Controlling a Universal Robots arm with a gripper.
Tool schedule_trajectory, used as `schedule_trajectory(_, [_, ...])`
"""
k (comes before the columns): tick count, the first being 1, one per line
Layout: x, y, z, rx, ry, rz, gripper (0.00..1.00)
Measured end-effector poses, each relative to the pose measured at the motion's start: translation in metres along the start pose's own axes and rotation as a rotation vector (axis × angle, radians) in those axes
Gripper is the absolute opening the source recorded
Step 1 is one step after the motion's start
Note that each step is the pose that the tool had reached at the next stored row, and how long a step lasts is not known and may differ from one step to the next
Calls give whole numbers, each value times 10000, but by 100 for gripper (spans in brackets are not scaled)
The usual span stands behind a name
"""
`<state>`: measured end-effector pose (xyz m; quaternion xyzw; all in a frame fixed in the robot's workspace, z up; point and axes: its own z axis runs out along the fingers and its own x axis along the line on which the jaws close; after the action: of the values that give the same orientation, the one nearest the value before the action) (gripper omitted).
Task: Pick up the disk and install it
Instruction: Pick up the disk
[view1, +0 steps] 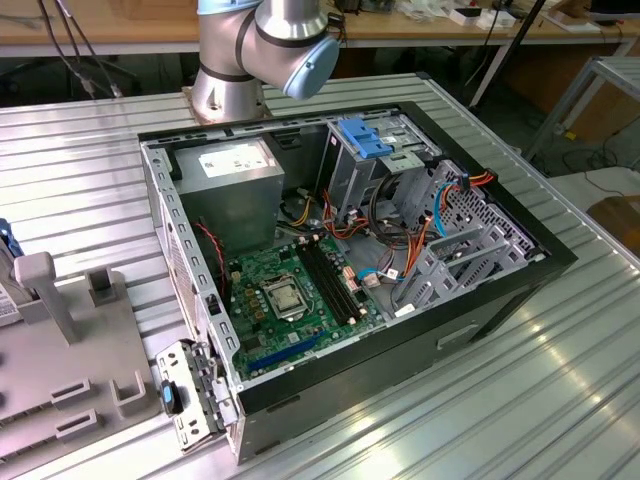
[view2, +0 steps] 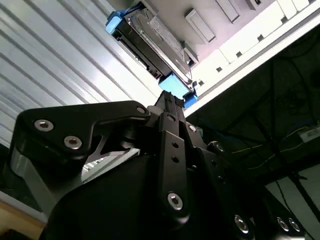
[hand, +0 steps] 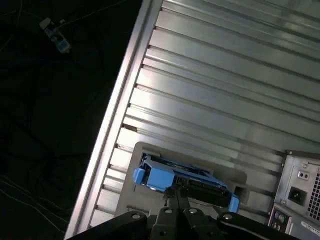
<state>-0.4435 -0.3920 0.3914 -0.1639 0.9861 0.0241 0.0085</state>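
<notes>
Disk (hand: 165, 177) well below pincer (hand: 175, 195) tip

glossy ribbed metal table (hand: 225, 75), disk (hand: 170, 176) with blue plastic rails

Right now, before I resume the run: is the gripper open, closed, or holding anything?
Gripper: closed; whether it is holding anything cannot be told; it is well above the disk.
</notes>
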Motion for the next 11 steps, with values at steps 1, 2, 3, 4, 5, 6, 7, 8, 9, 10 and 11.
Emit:
schedule_trajectory(1, [0,0,0,-7,11,-245,11])
schedule_trajectory(2, [0,0,0,-12,19,-442,11])
schedule_trajectory(3, [0,0,0,-18,32,-702,11])
schedule_trajectory(4, [0,0,0,-22,40,-882,11])
schedule_trajectory(5, [0,0,0,-28,51,-1127,11])
schedule_trajectory(6, [0,0,0,-32,59,-1305,11])
schedule_trajectory(7, [0,0,0,-40,74,-1638,11])
schedule_trajectory(8, [0,0,0,-48,88,-1959,11])
schedule_trajectory(9, [0,0,0,-61,109,-2443,11])
schedule_trajectory(10, [0,0,0,-68,121,-2715,11])
schedule_trajectory(11, [0,0,0,-72,130,-2916,11])
